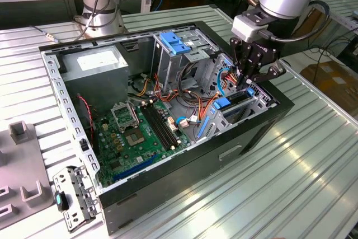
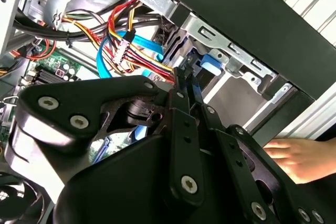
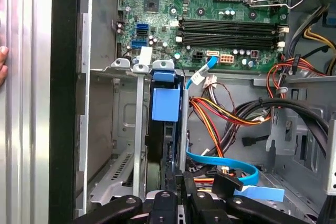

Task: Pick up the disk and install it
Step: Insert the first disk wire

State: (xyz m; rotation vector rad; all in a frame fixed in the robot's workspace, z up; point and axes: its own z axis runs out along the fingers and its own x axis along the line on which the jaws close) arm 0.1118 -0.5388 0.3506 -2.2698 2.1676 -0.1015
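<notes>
Gripper (image 1: 250, 80): black, linked fingers, lowered into the drive cage (image 1: 254, 102) at the front corner of the open computer case (image 1: 224, 155), on the exterior view's right. In the first wrist view the fingers (image 3: 178, 192) sit close together over the top edge of the disk (image 3: 167, 129); whether they clamp it I cannot tell.
Disk: standing on edge in a slot of the drive cage, blue plastic rail and tab uppermost, dark body below; in the second wrist view its blue tab (image 2: 212, 62) shows just past the fingertips.
Cables (image 3: 220, 116): red, yellow, orange and black bundle, with a flat blue ribbon, just beside the cage.
Motherboard (image 1: 134, 132): green, on the case floor.
Blue bracket (image 1: 174, 43): atop the rear bay.
Person's hand (image 2: 299, 158): resting on the slatted table (image 1: 302, 183), outside the case.
</notes>
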